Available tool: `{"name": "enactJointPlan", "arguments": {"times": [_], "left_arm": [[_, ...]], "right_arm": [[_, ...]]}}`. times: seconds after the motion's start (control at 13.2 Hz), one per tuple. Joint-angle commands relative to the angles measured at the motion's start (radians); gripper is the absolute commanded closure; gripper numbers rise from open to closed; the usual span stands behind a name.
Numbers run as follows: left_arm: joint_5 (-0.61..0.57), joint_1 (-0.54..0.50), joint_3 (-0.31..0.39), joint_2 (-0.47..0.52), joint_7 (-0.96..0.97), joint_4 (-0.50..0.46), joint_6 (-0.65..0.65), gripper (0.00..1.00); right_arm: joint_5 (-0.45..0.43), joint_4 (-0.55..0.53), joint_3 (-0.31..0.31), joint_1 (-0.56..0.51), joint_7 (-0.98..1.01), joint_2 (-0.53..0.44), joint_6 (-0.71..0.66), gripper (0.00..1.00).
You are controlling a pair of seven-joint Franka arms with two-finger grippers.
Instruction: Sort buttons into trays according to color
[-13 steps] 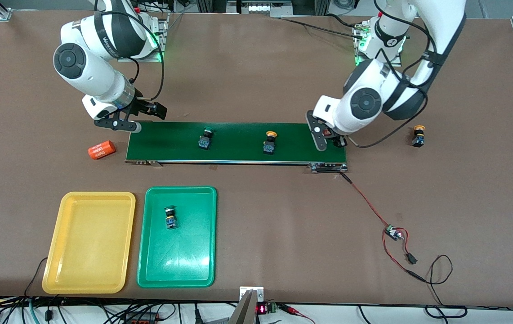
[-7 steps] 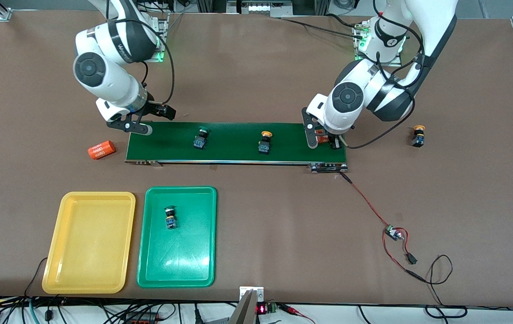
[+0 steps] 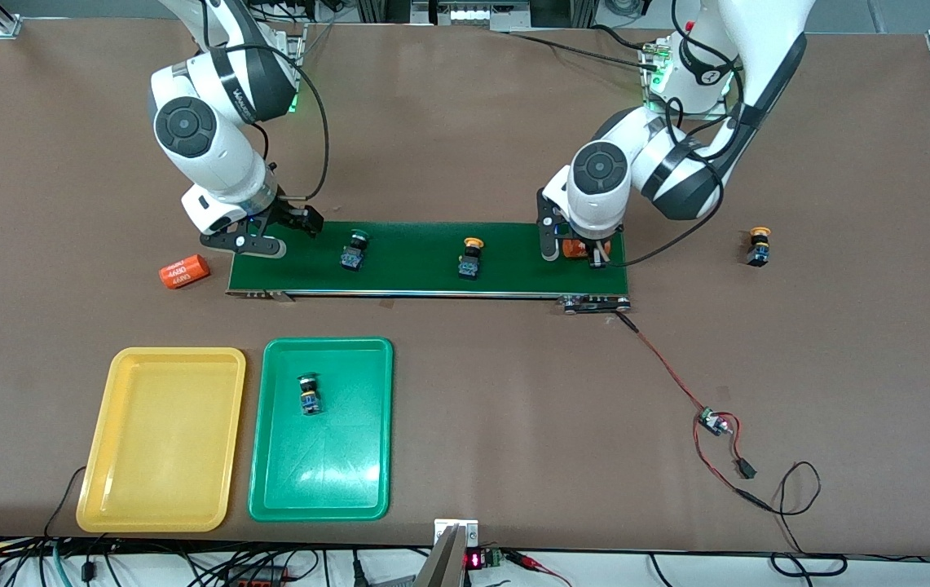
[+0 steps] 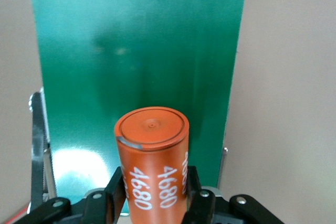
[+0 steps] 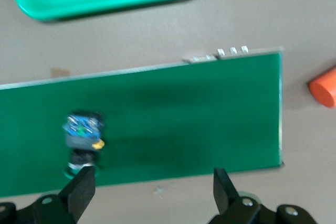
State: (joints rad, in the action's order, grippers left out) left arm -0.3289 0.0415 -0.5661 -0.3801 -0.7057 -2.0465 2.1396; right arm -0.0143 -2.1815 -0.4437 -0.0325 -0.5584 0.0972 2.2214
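On the dark green belt (image 3: 424, 257) lie a green-cap button (image 3: 353, 249) and a yellow-cap button (image 3: 469, 257). Another yellow-cap button (image 3: 758, 246) stands on the table past the belt's left-arm end. A further button (image 3: 310, 394) lies in the green tray (image 3: 326, 465), beside the yellow tray (image 3: 161, 440). My left gripper (image 3: 575, 246) is over the belt's left-arm end, shut on an orange cylinder (image 4: 152, 166). My right gripper (image 3: 273, 231) is open by the belt's other end, with the green-cap button (image 5: 81, 137) near one finger (image 5: 81, 187).
A second orange cylinder (image 3: 184, 271) lies on the table just off the belt's right-arm end. Red and black wires with a small circuit board (image 3: 713, 421) run from the belt's left-arm end toward the front camera.
Both belt buttons have drifted toward the right arm's end. The left gripper has lowered its orange cylinder a little over the belt. The right gripper has shifted toward the green-cap button.
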Motion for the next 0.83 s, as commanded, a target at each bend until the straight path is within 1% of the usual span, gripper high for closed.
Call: {"name": "enactJointPlan", "arguments": {"times": [0.0, 0.08, 0.15, 0.38, 0.45, 0.61, 0.76], "left_arm": [[-0.032, 0.001, 0.002, -0.011, -0.005, -0.007, 0.017, 0.6], [-0.039, 0.0, 0.002, -0.014, -0.006, -0.009, 0.031, 0.39], [-0.051, -0.002, 0.002, -0.013, -0.011, -0.017, 0.046, 0.0], [-0.052, 0.0, 0.0, -0.002, 0.0, -0.02, 0.051, 0.0], [-0.052, 0.0, -0.001, 0.018, -0.004, -0.018, 0.046, 0.0], [-0.033, -0.017, -0.006, 0.073, -0.008, -0.017, 0.028, 0.0], [-0.012, -0.069, -0.006, 0.151, -0.008, -0.012, -0.026, 0.0]], "right_arm": [[-0.024, 0.035, -0.001, 0.014, -0.052, 0.065, 0.029, 0.0], [-0.023, 0.036, 0.003, 0.028, -0.061, 0.081, 0.029, 0.0], [-0.023, 0.036, 0.005, 0.031, -0.086, 0.094, 0.029, 0.0], [-0.041, 0.037, 0.008, 0.034, -0.097, 0.127, 0.049, 0.0], [-0.052, 0.037, 0.013, 0.036, -0.097, 0.134, 0.053, 0.0], [-0.059, 0.037, 0.017, 0.036, -0.097, 0.144, 0.067, 0.0], [-0.059, 0.037, 0.023, 0.039, -0.098, 0.157, 0.084, 0.0]]}}
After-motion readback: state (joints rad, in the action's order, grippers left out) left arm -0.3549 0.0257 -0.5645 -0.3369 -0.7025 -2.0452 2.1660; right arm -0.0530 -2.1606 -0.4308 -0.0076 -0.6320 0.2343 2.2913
